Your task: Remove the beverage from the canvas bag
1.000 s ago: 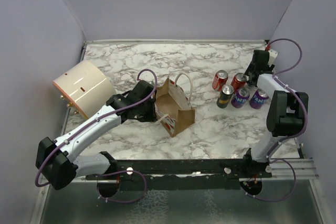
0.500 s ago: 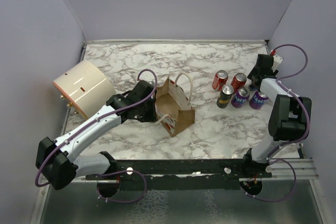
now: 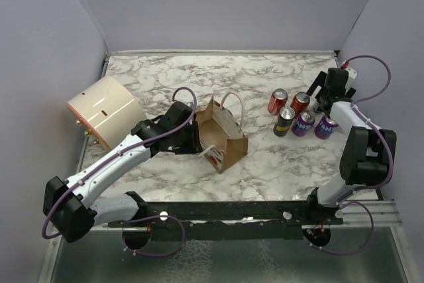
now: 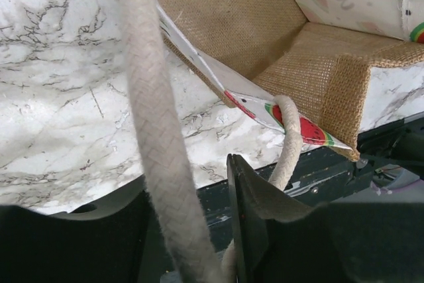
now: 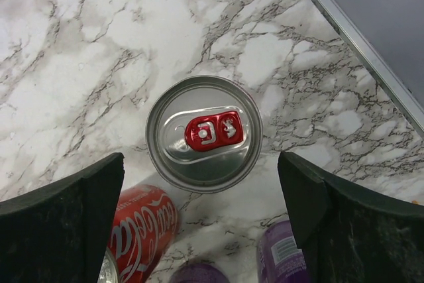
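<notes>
While the canvas bag (image 3: 224, 138) sat near the middle of the marble table (image 3: 172, 71), its burlap inside was shown bare in the left wrist view, and no drink could be made out there; a red-tabbed can (image 5: 204, 132) stood upright on the marble, well apart from the bag, among five other cans (image 3: 303, 122); the right gripper (image 5: 201, 162) was held above it, its fingers spread wide and touching nothing; a rope handle (image 4: 156, 130) was threaded through the left gripper (image 4: 187, 177), though whether it was pinched could not be told; the removal was judged all but done; a careless lift could clip the can and topple its neighbours; a snagged rope could drag the bag over
</notes>
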Controlling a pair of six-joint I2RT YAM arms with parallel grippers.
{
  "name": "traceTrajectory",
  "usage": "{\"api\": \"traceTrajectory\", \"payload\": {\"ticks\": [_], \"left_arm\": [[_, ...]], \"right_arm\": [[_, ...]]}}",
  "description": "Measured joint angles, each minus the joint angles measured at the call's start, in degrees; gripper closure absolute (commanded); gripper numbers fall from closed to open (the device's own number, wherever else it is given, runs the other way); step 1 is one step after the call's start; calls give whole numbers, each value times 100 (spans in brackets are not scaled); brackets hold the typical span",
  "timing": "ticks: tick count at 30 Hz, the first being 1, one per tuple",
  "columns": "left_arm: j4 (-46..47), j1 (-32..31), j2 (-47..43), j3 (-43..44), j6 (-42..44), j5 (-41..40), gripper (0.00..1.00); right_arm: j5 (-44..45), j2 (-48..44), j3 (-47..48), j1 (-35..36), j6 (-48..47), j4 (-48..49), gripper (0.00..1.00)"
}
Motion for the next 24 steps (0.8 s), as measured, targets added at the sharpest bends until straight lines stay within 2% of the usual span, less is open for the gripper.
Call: {"api": "traceTrajectory", "payload": {"ticks": [4,13,18,20,24], "left_arm": [[0,0,-17,0,-20,0,42],[-22,0,-50,37,9,-7,2],[-55,0,-138,229,59,-50,1],[-52,0,-219,321,72,-105,1],[-55,0,-345,505,90,-323,1]], "right_arm": [[-85,-205,15,0,-59,-186,1],[-446,-1174,127,269,28,-881,1],[-944,-1589,297,1051,17,-1228,1],[-1447,-1840,297,1370,7,-1373,1],[-2531,-2299,297,1580,15,-1626,1]]}}
